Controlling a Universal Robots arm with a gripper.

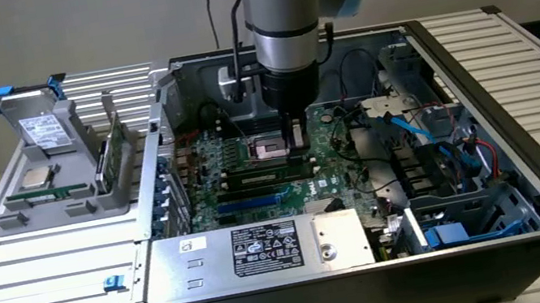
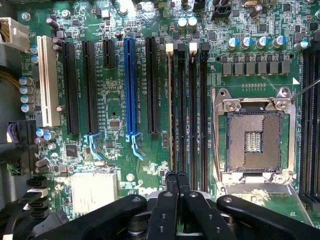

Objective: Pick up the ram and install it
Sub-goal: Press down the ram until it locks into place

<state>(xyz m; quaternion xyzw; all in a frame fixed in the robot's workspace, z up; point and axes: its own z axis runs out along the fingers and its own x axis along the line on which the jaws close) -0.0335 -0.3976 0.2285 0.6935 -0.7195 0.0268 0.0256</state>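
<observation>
Green ram looks seated in its slot | my gripper is clenched, holding nothing, over the motherboard | install seems nearly done, I judge

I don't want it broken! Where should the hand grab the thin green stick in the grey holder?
Probably its free top edge, coming straight down from above: the thin green circuit-board stick stands on edge, grey plastic holder walls flanking it.

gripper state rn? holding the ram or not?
Gripper: shut, fingertips together over the motherboard by the memory slots. No ram visible between them.
</observation>
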